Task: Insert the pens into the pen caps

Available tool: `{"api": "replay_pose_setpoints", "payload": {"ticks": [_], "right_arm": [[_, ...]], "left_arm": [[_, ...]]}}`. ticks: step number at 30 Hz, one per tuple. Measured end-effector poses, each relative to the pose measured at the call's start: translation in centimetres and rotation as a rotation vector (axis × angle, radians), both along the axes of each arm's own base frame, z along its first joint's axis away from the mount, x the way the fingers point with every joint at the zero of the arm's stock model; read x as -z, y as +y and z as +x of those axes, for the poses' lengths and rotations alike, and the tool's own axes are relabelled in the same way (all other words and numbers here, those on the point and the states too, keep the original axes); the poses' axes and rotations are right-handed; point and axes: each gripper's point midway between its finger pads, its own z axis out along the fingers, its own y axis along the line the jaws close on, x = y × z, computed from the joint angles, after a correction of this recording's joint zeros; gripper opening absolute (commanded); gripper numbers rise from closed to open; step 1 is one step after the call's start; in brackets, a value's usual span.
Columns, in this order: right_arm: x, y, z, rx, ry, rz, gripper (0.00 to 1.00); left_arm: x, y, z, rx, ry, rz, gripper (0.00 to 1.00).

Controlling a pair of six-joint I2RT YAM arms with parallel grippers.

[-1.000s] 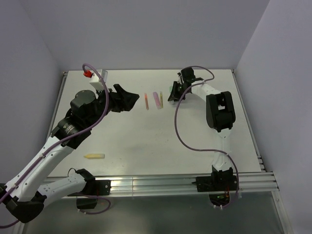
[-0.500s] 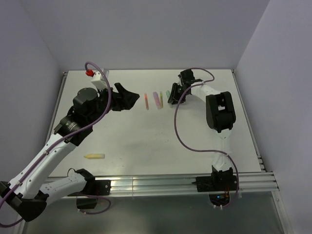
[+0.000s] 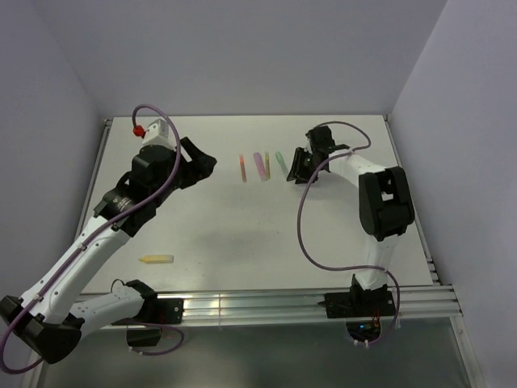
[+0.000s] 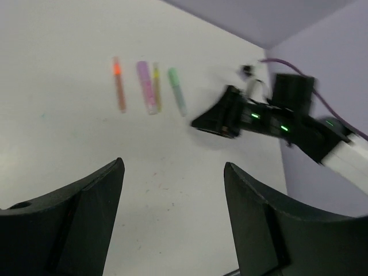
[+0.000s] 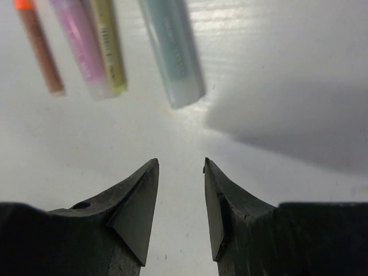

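Right, the left gripper point(image 4: 173, 164) hung above the left side of the table point(image 3: 242, 234), its two fingers spread wide with nothing between them, facing across toward the far middle. There four markers lay side by side, roughly parallel. The orange-red pen point(image 3: 242, 167) was on the left, with a brighter orange tip at its far end. Next came the pink pen point(image 3: 258, 165) with the olive-yellow pen point(image 3: 266, 166) tight against it. The mint green pen point(image 3: 280, 162) lay a little apart on the right. And look, the right gripper point(image 5: 180, 167) sat low just beside that mint green pen. Its fingers were parted only narrowly and gripped nothing, the tips close to the pen's near end but not touching it. Down at the near left the yellow pen point(image 3: 156, 259) lay on its own, well apart from the row. Whether any of them wore a cap, I couldn't tell from where I stood.
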Motion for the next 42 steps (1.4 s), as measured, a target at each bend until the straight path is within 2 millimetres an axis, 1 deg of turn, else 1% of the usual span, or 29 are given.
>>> {"api": "replay_pose_setpoints", "payload": {"ticks": [2,6,8,9,10,12,15,19,22,25,32,38,42], "right_arm": [[-1.8,0.0,-0.8,0.005,-0.04,0.019,0.47],[-7.0,0.4,-1.4,0.001,-0.179,0.091,0.47],[-9.6,0.8,-1.4,-0.009,-0.252,0.129,0.47],[-10.8,1.0,-1.5,-0.017,-0.283,0.147,0.47],[-11.8,1.2,-1.4,-0.026,-0.312,0.165,0.48],[-13.3,1.6,-1.6,-0.043,-0.357,0.195,0.48],[-14.2,2.0,-2.1,-0.061,-0.381,0.228,0.48],[-14.2,2.5,-2.5,-0.079,-0.375,0.261,0.48],[-14.0,2.7,-2.8,-0.087,-0.365,0.278,0.48],[-14.0,2.9,-2.9,-0.094,-0.364,0.287,0.48],[-14.3,3.0,-2.7,-0.092,-0.374,0.304,0.48],[-14.5,3.1,-2.6,-0.092,-0.379,0.315,0.48],[-14.1,3.2,-2.9,-0.092,-0.368,0.318,0.48]], "left_arm": [[1.7,1.7,0.4,-0.106,0.073,0.01,0.75],[5.1,6.3,0.8,-0.371,0.218,-0.008,0.75],[7.2,8.5,0.4,-0.506,0.295,-0.03,0.74],[8.3,9.2,0.0,-0.554,0.327,-0.038,0.73],[9.6,10.1,-0.4,-0.609,0.367,-0.043,0.72],[12.2,11.5,-1.3,-0.7,0.446,-0.047,0.71],[16.3,13.3,-2.6,-0.822,0.571,-0.035,0.73],[21.5,15.7,-4.3,-0.964,0.73,-0.015,0.73],[24.5,17.4,-6.2,-1.055,0.836,-0.011,0.74],[26.2,18.6,-7.8,-1.131,0.907,-0.016,0.75],[28.1,19.9,-10.1,-1.221,0.987,-0.037,0.74],[28.1,20.2,-10.7,-1.239,1.003,-0.034,0.73],[28.2,20.3,-10.9,-1.24,1.002,-0.036,0.72]]}}
